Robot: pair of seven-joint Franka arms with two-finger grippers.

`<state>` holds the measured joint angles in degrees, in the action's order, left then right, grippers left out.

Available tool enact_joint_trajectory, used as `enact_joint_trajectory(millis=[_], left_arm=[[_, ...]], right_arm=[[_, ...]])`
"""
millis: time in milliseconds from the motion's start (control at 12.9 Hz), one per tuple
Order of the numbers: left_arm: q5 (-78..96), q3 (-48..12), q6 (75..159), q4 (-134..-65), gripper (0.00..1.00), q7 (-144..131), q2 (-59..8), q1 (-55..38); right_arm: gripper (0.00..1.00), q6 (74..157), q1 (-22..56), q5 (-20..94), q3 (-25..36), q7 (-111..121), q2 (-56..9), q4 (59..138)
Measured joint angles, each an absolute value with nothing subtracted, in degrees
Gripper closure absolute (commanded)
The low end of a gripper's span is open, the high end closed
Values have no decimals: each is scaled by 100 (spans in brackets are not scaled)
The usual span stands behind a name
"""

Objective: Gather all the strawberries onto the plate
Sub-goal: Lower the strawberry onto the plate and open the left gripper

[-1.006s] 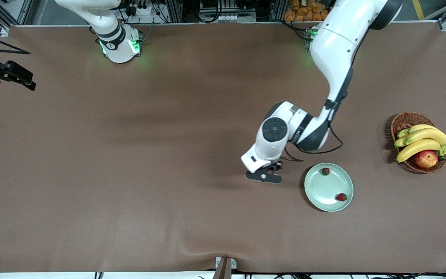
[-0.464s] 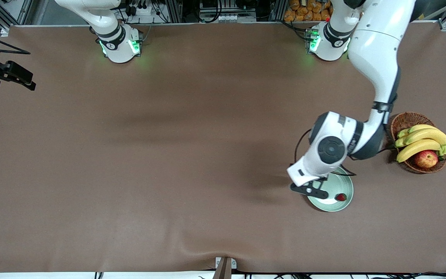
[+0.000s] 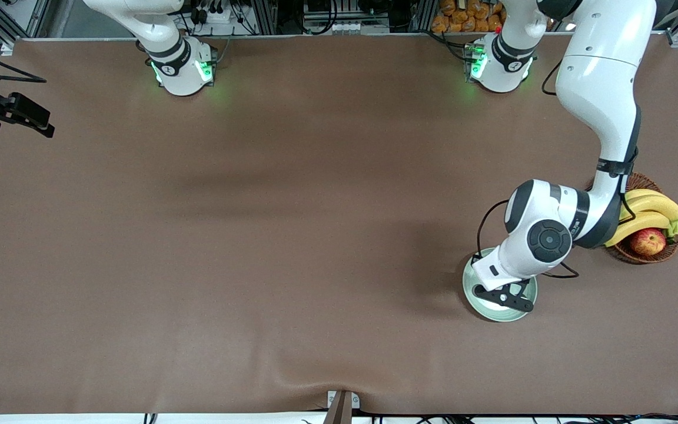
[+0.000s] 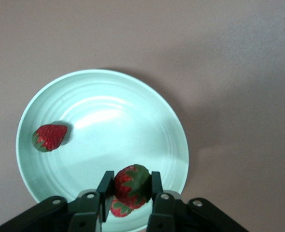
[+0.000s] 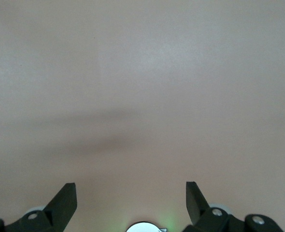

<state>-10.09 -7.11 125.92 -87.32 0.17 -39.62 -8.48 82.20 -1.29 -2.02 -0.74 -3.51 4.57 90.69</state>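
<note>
Left gripper (image 4: 129,191): you hold the third strawberry (image 4: 132,183) over the plate (image 4: 171,130), ready to drop.
Right gripper (image 5: 131,200): wide, waiting.

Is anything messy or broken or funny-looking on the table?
Nothing stands out. The left gripper holds a strawberry over the plate, where two more berries lie. The basket sits upright with its fruit. The right gripper waits, open.

Wicker basket (image 3: 639,254) at the left arm's end of the brown table (image 3: 256,235). In it: bananas (image 3: 654,207), and a red-yellow apple (image 3: 647,241) on the side nearer the front camera. Basket partly hidden.
</note>
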Motion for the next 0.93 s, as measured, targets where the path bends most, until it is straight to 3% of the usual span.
enact_joint_trajectory(millis=[77,928], left_arm=[[-1009,-697,12682,-8741,0,21,-4003,-826],[-1009,-705,12828,-8595,0,127,-3917,-448]], right_arm=[[0,8220,-129,-202,-75,-358,457,9069],[0,8220,-129,-202,-75,-376,457,9069]])
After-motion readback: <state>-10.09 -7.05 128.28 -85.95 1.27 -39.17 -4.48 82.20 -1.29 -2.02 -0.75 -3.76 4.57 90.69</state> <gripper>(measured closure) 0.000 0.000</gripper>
